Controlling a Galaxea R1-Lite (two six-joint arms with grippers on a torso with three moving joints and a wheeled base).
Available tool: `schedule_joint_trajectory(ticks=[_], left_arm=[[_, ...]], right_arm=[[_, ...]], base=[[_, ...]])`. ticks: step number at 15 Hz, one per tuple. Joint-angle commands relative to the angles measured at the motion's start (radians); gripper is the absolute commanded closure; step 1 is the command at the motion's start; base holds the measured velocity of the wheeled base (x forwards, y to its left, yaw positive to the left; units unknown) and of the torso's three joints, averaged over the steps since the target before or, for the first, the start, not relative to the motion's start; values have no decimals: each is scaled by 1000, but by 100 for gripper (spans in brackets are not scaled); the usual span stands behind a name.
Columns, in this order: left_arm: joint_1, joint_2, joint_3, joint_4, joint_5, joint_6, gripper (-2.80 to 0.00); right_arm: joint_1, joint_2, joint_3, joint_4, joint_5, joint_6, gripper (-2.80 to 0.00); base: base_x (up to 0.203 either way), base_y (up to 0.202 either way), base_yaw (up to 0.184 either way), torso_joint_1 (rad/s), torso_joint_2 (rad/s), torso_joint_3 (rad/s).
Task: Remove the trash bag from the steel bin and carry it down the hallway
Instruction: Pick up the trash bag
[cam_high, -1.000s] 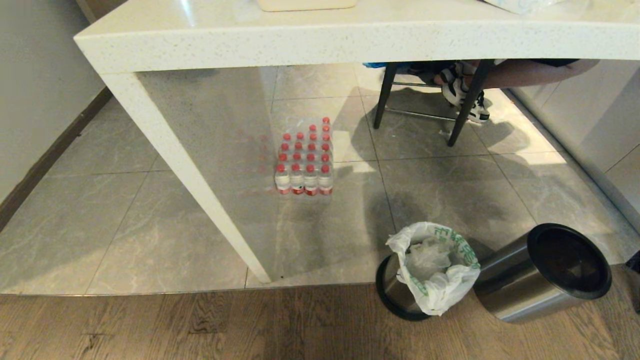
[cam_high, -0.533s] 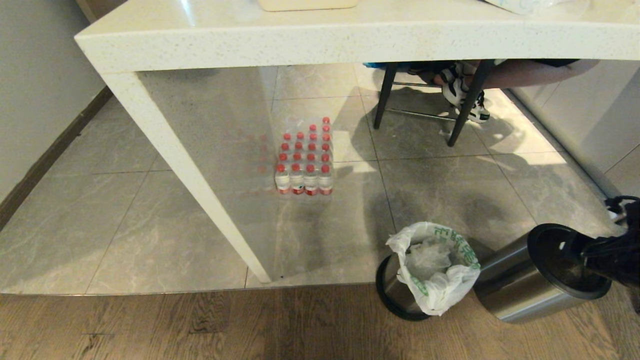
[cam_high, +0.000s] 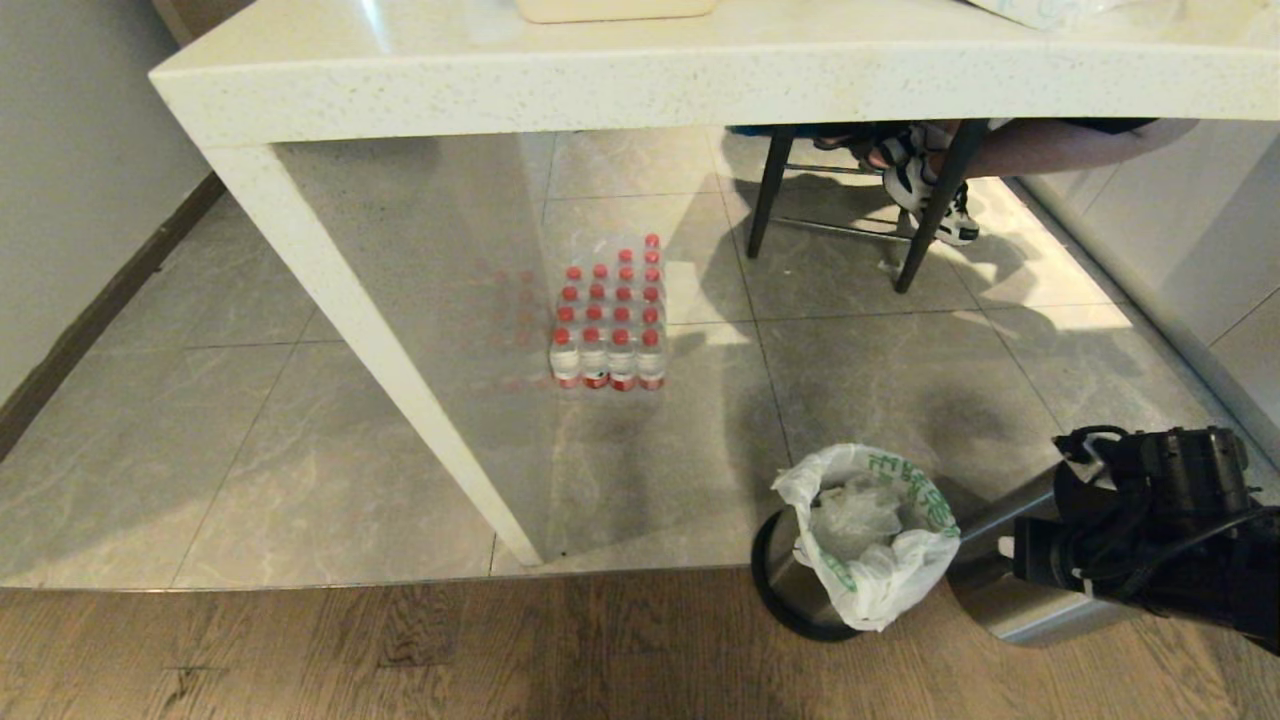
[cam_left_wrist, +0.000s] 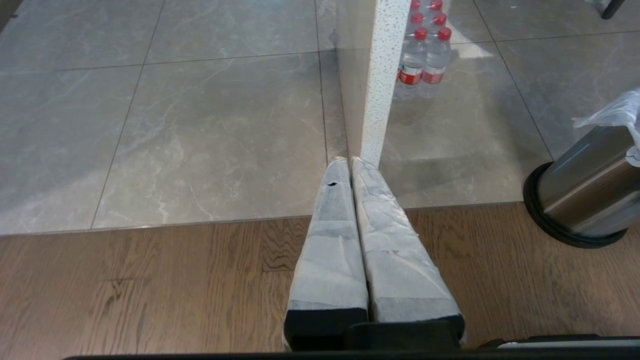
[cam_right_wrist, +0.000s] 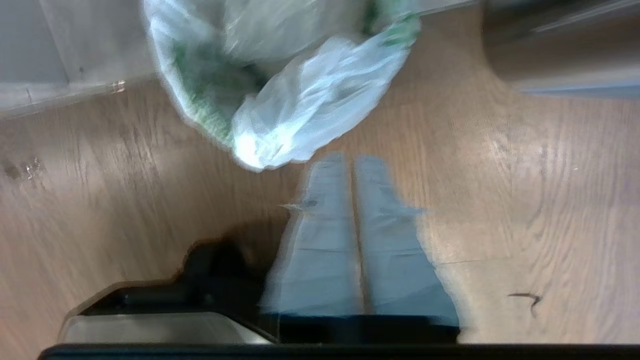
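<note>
The trash bag (cam_high: 870, 530), thin white plastic with green print, lines the steel bin (cam_high: 785, 590) standing where tile meets wood floor. Its rim droops over the bin's side. My right gripper (cam_high: 1005, 548) reaches in from the right, level with the bag and a short way from it. In the right wrist view its taped fingers lie shut together, and the right gripper (cam_right_wrist: 350, 160) is still moving just short of the bag (cam_right_wrist: 300, 100) with nothing held. The left gripper (cam_left_wrist: 350, 161) is shut and empty over the wood floor, left of the bin (cam_left_wrist: 585, 200). The hallway is out of view.
A second steel bin (cam_high: 1000, 600) stands right of the bagged one, mostly behind my right arm. A white table leg (cam_high: 380, 350) stands to the left, with a pack of red-capped bottles (cam_high: 610, 330) behind it. A chair (cam_high: 920, 220) and a person's feet are farther back.
My right arm has come in from the right edge and swung left across the second bin, toward the bag. The bag and both bins have not moved.
</note>
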Motion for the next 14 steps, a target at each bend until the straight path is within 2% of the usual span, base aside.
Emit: schedule_joint_trajectory(ticks=[1, 6, 11, 14], left_arm=[[0, 0, 0, 0, 0, -1, 0], [0, 0, 0, 0, 0, 0, 0], [0, 0, 0, 0, 0, 0, 0], [0, 0, 0, 0, 0, 0, 0]], right_arm=[[20, 63, -1, -8, 1, -11, -280], [94, 212, -4, -133, -1, -110, -280], [124, 334, -9, -251, -3, -123, -280], [123, 392, -13, -342, -66, -171, -280]], base=[[0, 0, 0, 0, 0, 0], [0, 0, 0, 0, 0, 0], [0, 0, 0, 0, 0, 0], [0, 0, 0, 0, 0, 0]])
